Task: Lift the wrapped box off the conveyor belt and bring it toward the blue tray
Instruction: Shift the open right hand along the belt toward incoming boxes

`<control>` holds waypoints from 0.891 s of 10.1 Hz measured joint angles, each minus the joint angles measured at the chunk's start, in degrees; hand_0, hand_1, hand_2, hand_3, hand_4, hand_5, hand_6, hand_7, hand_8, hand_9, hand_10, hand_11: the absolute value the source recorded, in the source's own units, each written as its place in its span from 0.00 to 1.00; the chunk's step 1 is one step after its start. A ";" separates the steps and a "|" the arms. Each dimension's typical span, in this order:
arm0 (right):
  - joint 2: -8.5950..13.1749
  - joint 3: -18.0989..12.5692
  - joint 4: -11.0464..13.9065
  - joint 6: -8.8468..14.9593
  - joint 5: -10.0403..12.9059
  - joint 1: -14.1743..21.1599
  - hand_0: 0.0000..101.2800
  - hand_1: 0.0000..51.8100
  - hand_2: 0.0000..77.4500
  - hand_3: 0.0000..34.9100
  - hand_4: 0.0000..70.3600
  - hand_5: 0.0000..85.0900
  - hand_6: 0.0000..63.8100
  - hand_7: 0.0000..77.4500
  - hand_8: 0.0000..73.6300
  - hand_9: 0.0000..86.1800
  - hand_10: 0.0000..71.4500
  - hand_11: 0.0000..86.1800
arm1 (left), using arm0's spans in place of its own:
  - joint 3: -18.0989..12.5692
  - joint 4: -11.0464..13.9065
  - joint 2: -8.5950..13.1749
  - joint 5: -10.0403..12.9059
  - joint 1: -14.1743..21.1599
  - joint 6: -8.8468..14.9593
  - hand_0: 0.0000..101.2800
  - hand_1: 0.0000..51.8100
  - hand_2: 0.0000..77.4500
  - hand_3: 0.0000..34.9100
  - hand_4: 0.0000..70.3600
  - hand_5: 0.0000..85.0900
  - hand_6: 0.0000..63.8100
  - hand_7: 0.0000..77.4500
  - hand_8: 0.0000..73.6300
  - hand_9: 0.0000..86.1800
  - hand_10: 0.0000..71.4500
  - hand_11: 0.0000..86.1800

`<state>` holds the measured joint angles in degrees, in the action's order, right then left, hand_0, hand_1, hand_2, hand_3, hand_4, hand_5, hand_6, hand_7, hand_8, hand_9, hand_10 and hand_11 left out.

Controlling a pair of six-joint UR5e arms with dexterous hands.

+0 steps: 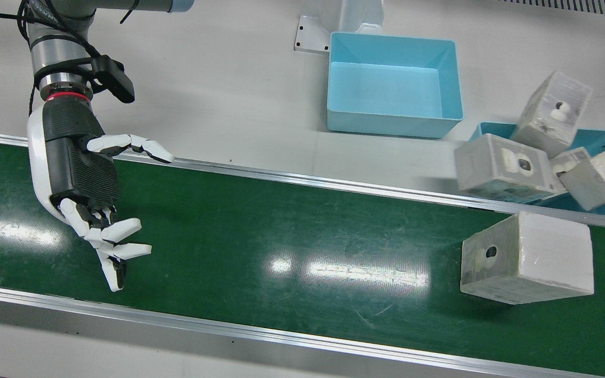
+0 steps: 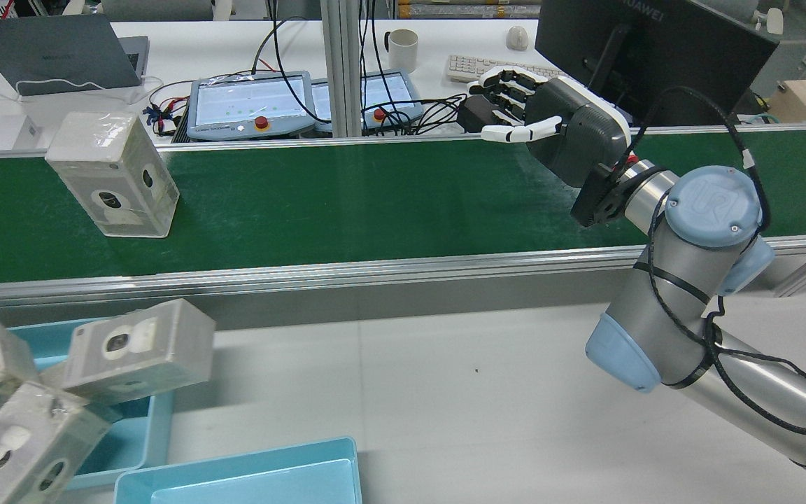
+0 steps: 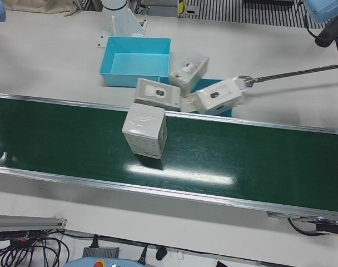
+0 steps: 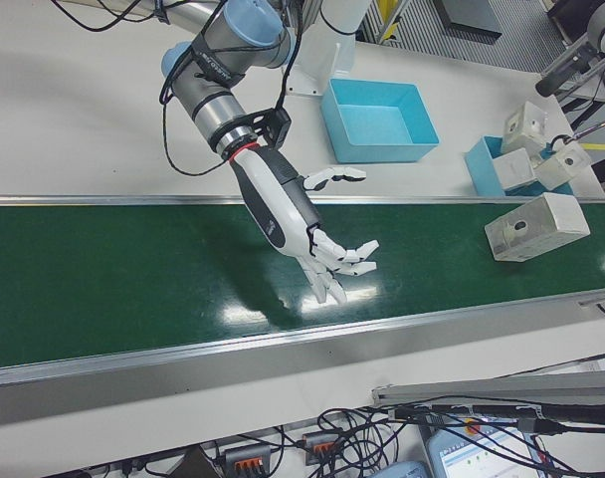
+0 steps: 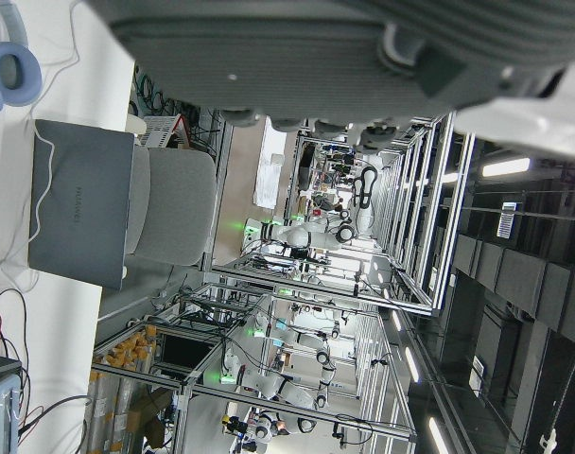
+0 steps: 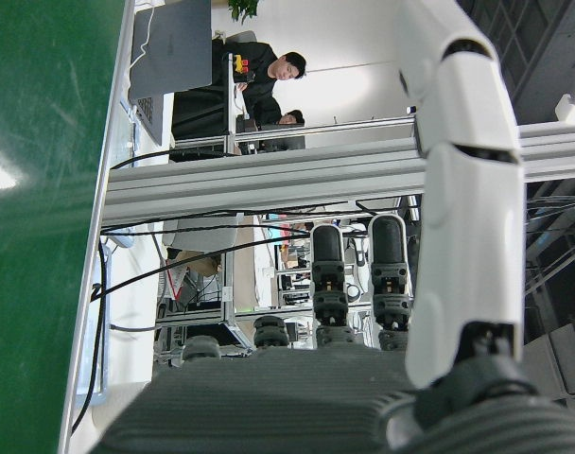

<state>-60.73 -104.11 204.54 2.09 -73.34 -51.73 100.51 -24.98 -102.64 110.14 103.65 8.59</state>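
Item: wrapped box (image 1: 527, 258), white, film-covered, standing on the green conveyor belt (image 1: 281, 231) near the belt's rail on the robot's side, toward the robot's left end, untouched. Item: right robot hand (image 1: 84, 178), fingers spread and holding nothing, poised over the belt's opposite end, well apart from the box. Item: left robot hand, seen only partly in its own camera; whether it is spread or closed cannot be told. Item: blue tray (image 1: 393, 84), empty, on the tabletop beyond the belt's robot-side rail. Item: second blue tray (image 1: 599, 139), just beside the first, heaped with similar wrapped boxes (image 1: 504, 168), some tilted and overhanging its rim toward the belt. Hazards, as judged: the film looks slick, so a loose or off-centre grasp could let the box slip or tip on its narrow base; if the belt runs, the box could reach the hand skewed; a wide carry path could knock the overhanging boxes onto the belt.
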 joint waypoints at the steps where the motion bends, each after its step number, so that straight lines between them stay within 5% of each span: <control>1: 0.14 0.97 -2.37 0.15 0.03 0.10 0.48 0.31 0.26 0.41 0.20 0.44 0.09 0.34 0.01 0.08 0.00 0.02 | 0.00 0.00 0.00 0.00 0.00 0.00 0.00 0.00 0.01 0.00 0.00 0.01 0.00 0.00 0.00 0.00 0.00 0.00; 3: 0.75 2.56 -4.33 0.44 0.00 0.36 0.48 0.31 0.25 0.42 0.21 0.43 0.10 0.37 0.01 0.07 0.00 0.02 | 0.00 0.00 0.00 0.00 0.00 0.00 0.00 0.00 0.01 0.00 0.00 0.01 0.00 0.00 0.00 0.00 0.00 0.00; 4: 0.98 3.19 -4.62 0.54 -0.02 0.65 0.48 0.35 0.30 0.53 0.22 0.43 0.12 0.38 0.01 0.07 0.00 0.02 | 0.00 0.00 0.00 0.00 0.00 0.00 0.00 0.00 0.01 0.00 0.00 0.01 0.00 0.00 0.00 0.00 0.00 0.00; 9: 1.08 3.87 -4.85 0.63 -0.13 1.73 0.49 0.35 0.27 0.57 0.16 0.42 0.08 0.35 0.00 0.07 0.00 0.02 | 0.00 0.00 0.00 0.00 0.00 0.00 0.00 0.00 0.01 0.00 0.00 0.01 0.00 0.00 0.00 0.00 0.00 0.00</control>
<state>-59.64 -100.24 199.69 2.72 -73.47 -49.99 100.50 -24.98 -102.64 110.14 103.64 8.59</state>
